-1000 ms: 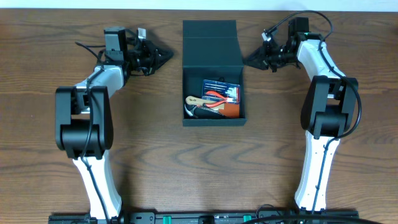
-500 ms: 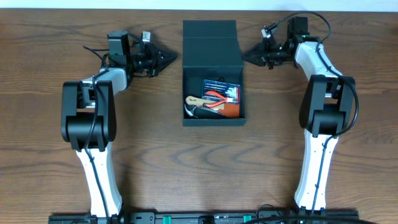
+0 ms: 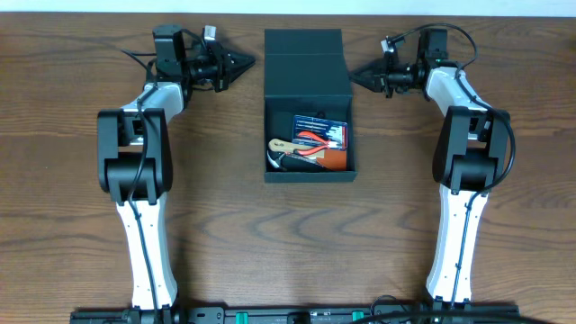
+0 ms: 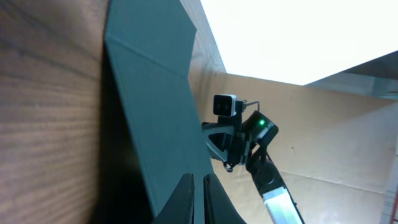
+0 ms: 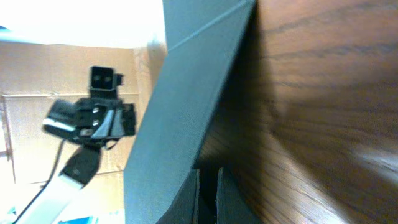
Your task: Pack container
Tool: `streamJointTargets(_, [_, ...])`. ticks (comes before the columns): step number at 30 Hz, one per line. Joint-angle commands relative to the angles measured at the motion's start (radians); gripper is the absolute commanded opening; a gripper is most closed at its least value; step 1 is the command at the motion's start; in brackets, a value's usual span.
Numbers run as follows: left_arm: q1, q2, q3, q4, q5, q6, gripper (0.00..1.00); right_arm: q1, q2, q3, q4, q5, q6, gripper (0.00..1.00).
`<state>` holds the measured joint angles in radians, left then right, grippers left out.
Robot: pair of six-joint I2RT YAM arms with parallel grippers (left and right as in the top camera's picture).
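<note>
Overhead looks straight down at the tabletop [image 3: 225, 225]; wrist cameras, low by its far edge, face each other across the container [image 3: 306, 63].

From overhead I get a bright, even, sharp picture. The brown wood-grain table [image 3: 288, 234] shows no glare, and the dark teal-black matte box [image 3: 306, 63] throws only a thin, soft shadow along its sides. In my left wrist view the white background [image 4: 298, 31] is blown out, and the left tool [image 4: 198, 190] sits dark and out of focus. My right wrist view is soft all over: the grain smears at lower right and the right tool [image 5: 207, 186] is blurred.
</note>
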<state>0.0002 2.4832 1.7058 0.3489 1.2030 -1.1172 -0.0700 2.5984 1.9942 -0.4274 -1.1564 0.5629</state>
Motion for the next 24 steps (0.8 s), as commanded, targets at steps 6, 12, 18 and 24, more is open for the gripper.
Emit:
streamJointTargets(6, [0.006,0.061,0.044,-0.004,0.074,-0.067,0.05,-0.004,0.013,0.000,0.031,-0.082,0.072,0.01])
streamJointTargets(12, [0.006,0.061,0.044,-0.045,0.097,-0.054,0.06,-0.005,0.015,0.000,-0.028,-0.050,0.060,0.01])
streamJointTargets(18, [0.006,0.061,0.044,-0.055,0.108,-0.035,0.05,-0.023,0.021,0.000,-0.094,-0.018,-0.004,0.01])
streamJointTargets(24, [0.006,0.061,0.044,-0.056,0.110,-0.017,0.06,-0.047,0.021,0.000,-0.097,-0.016,-0.004,0.01])
